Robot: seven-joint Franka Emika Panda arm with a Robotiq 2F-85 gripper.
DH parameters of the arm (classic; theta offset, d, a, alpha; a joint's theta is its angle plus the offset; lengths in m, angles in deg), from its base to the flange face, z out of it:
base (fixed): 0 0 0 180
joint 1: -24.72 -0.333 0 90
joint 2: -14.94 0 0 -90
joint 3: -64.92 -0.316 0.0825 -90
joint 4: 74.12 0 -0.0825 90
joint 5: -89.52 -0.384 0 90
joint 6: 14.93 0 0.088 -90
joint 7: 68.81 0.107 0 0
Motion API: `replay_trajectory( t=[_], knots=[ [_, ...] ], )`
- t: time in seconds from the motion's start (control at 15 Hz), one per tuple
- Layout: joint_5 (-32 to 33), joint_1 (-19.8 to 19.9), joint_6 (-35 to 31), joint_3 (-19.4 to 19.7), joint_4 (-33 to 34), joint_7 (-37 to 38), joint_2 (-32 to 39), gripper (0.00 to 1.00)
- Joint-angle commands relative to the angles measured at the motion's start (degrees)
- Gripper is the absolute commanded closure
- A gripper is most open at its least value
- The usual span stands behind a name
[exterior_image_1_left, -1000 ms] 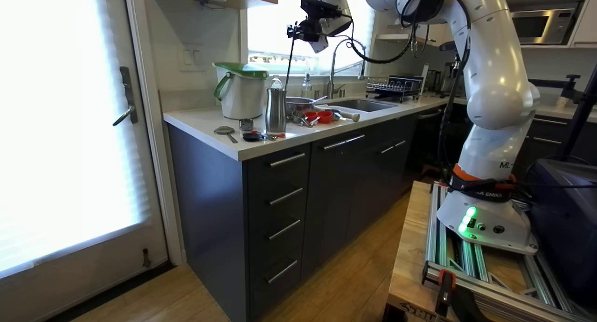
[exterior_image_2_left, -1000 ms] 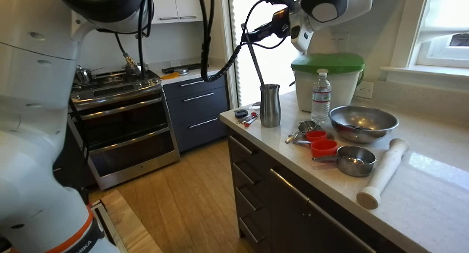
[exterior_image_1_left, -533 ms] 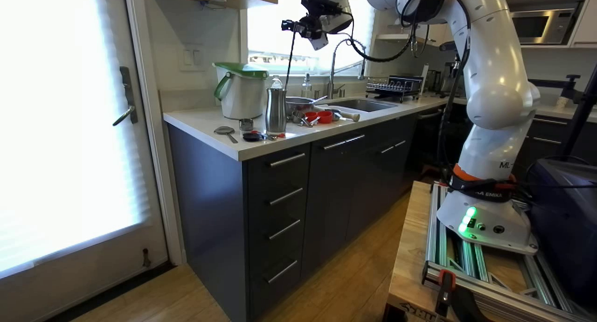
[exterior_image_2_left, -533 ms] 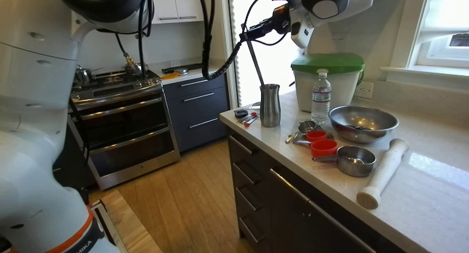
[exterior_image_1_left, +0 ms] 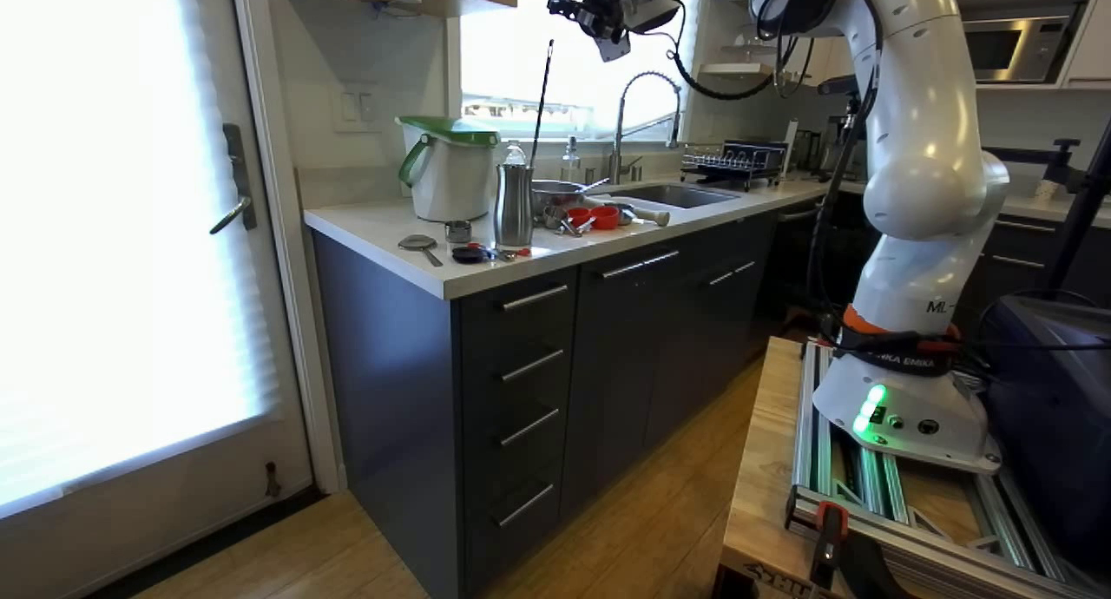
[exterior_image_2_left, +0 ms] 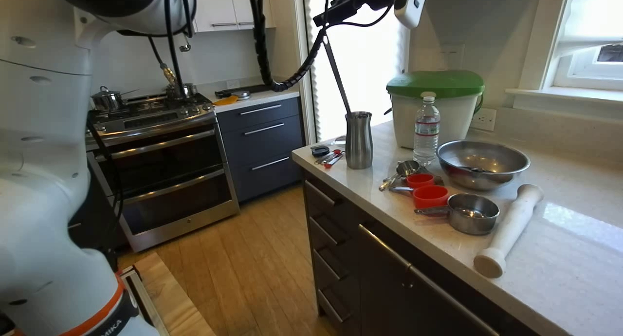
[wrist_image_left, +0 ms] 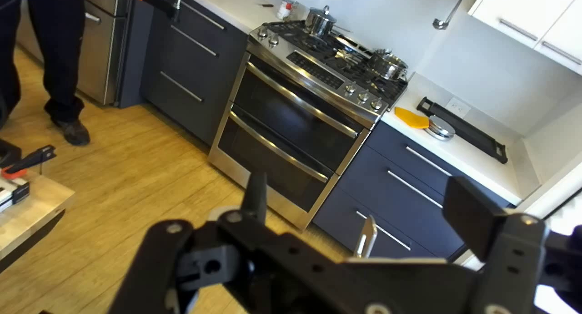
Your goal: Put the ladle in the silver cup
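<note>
The silver cup (exterior_image_1_left: 513,207) stands upright near the counter corner, seen in both exterior views. Leaning out of its mouth is the ladle (exterior_image_2_left: 337,78), tilted, with its long thin handle high above the rim; its lower end is hidden inside the cup. In the wrist view the slotted top end of the ladle's handle shows beyond the gripper's dark body. My gripper (wrist_image_left: 357,189) is open, its fingers wide apart with nothing between them. In an exterior view the gripper (exterior_image_1_left: 555,5) hangs above the handle's top, apart from it.
A white bin with a green lid (exterior_image_2_left: 435,109), a water bottle (exterior_image_2_left: 427,129) and a steel bowl (exterior_image_2_left: 482,165) stand beside the cup. Red measuring cups (exterior_image_2_left: 430,196), a steel measuring cup (exterior_image_2_left: 473,214) and a pestle (exterior_image_2_left: 511,229) lie along the counter. A faucet (exterior_image_1_left: 618,130) rises behind.
My gripper has opened and let go of the ladle's handle, then moved up and back from it. The ladle stays leaning in the cup, which has not moved.
</note>
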Motion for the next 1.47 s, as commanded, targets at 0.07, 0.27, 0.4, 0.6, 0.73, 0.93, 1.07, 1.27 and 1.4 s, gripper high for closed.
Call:
replay_trajectory(
  t=[0.07,0.27,0.4,0.6,0.73,0.93,1.07,1.27,1.4],
  knots=[
    [9.3,3.2,1.1,1.8,0.9,-10.6,-6.8,0.0],
    [14.5,4.5,0.7,3.7,1.0,-18.7,-11.2,0.0],
    [19.1,4.7,-0.4,5.1,0.8,-23.8,-14.1,0.0],
    [27.5,3.8,-3.4,6.3,-0.4,-30.7,-18.7,0.0],
    [32.5,3.3,-7.7,6.1,-1.4,-34.0,-21.5,0.0],
    [38.8,2.3,-17.6,5.2,-4.8,-38.0,-25.9,0.0],
    [36.2,3.3,-14.5,5.5,-0.5,-36.2,-22.9,0.0],
    [37.3,3.0,-15.9,5.4,-1.9,-36.9,-24.3,0.0],
    [37.3,3.0,-16.1,5.4,-2.2,-37.2,-24.3,0.0]
  ],
)
